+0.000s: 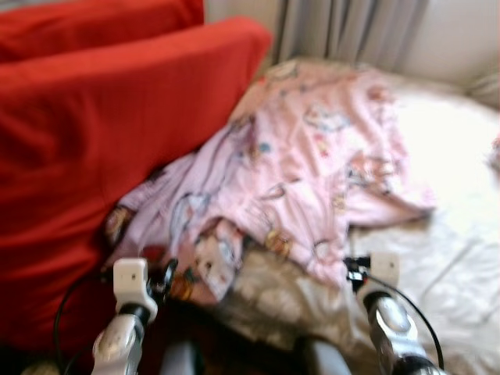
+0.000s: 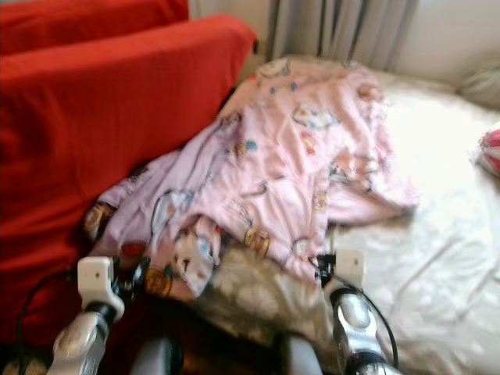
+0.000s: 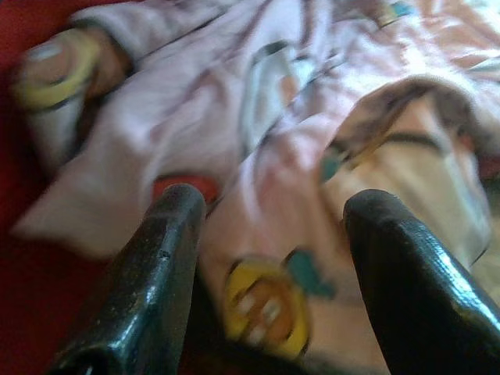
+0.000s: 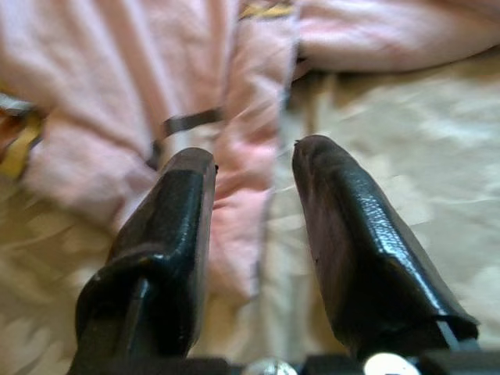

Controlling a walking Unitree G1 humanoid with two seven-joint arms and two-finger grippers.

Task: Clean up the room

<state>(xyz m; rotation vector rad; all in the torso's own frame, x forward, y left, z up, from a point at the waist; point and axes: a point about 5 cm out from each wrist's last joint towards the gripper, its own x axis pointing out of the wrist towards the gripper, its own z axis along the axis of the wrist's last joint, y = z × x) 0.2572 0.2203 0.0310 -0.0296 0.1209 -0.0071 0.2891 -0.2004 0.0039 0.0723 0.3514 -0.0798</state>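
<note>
A pink blanket [image 1: 312, 164] printed with cartoon figures is lying crumpled on the bed [image 1: 453, 258], its upper end reaching toward the grey curtain [image 1: 351, 27] and its lower end spilling off the bed's near edge against the red sofa [image 1: 94, 141]. The sofa is standing just beside the blanket, and the cloth is touching its side where the folds are bunching (the prints there are blurred, so the figures cannot be made out). The bed's cream, lightly patterned cover is lying bare on the far side of the blanket from the sofa. At the edge of the right eye view, well apart from the blanket, a small pink-and-white thing [image 2: 488, 152] is sitting on the bed; what it is cannot be told. The left pincer [image 3: 269, 258] is hovering just over the blanket's lower folds near the sofa, its two black fingers [image 3: 148, 289] spread wide and gripping nothing, a yellow ring print showing between them. The right pincer [image 4: 254, 226] is hanging over the blanket's edge where pink cloth is meeting the cream cover, its fingers [image 4: 359, 250] parted too, with the hem lying between them but not pinched.
</note>
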